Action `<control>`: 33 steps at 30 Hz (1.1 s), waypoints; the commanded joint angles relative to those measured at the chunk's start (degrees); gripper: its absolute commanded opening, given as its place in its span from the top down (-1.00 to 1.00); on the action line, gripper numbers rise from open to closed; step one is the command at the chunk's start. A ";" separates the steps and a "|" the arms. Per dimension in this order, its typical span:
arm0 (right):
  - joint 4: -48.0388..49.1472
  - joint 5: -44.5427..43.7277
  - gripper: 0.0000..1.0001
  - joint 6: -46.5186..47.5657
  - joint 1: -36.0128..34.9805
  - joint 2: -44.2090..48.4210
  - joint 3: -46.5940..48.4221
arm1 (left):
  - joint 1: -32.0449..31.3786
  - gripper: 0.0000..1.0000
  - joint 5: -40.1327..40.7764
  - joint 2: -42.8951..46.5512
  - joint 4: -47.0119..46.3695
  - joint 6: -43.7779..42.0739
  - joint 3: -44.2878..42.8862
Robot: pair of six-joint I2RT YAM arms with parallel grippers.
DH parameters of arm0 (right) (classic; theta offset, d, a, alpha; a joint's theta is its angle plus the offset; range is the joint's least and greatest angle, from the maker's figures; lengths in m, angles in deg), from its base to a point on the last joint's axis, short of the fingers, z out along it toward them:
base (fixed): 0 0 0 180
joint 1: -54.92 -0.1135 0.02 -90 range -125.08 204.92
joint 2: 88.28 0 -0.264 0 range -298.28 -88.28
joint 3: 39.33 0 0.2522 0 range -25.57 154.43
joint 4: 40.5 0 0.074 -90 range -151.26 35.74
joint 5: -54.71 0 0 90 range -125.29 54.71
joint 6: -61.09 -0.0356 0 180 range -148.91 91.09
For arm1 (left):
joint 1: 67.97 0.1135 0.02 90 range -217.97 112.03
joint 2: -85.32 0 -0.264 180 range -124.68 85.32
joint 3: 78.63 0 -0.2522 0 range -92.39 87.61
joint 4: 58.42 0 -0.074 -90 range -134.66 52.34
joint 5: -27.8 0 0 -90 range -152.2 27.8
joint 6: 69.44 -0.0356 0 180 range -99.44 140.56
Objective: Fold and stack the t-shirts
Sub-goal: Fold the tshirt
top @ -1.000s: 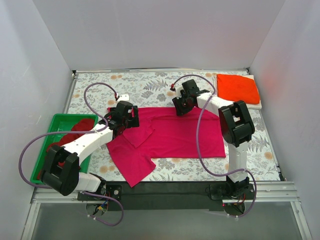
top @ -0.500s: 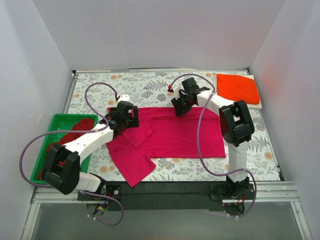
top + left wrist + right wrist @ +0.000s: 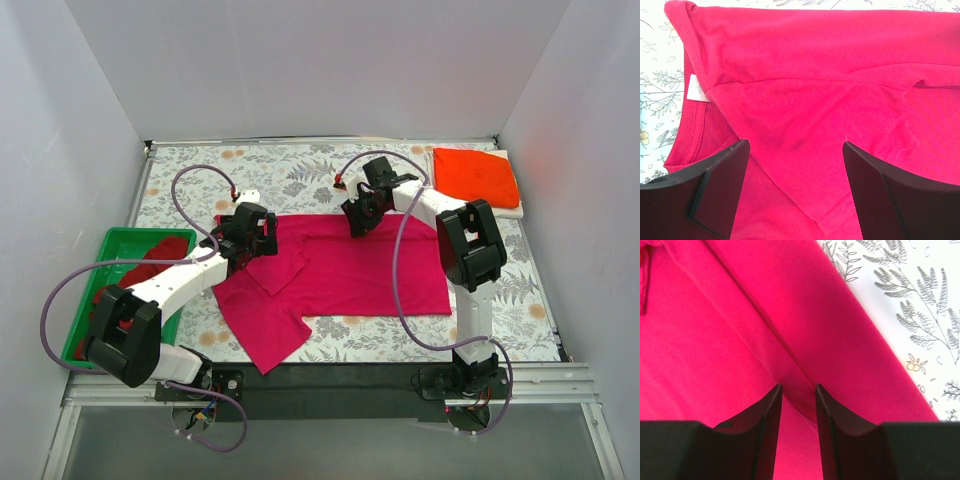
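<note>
Right jaws are part open over magenta tee [image 3: 715, 315] near far edge.

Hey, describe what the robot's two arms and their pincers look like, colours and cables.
Both the left arm and right arm have white tubular links with bulky black joint housings. A thin purple cable loops loosely alongside each arm. The left pincer and right pincer each have two flat black fingers; the left's pads show a fine grid texture.
</note>
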 commanded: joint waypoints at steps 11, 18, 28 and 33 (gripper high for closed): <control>-3.08 4.00 0.30 1.98 -0.06 0.83 1.71 | 0.30 -0.38 1.22 -0.52 -1.07 -0.67 -0.04; -3.96 5.32 0.31 1.20 -0.32 2.67 -0.14 | 0.30 -0.38 0.96 -0.61 -1.07 -0.67 -0.13; -6.07 5.68 0.30 -1.44 -1.29 5.31 -3.03 | 0.30 -0.38 0.78 -0.69 -0.89 -0.76 -0.22; -5.98 4.54 0.29 -4.43 -1.64 7.68 -6.46 | 0.30 -0.38 0.43 -0.61 -0.89 -0.76 -0.22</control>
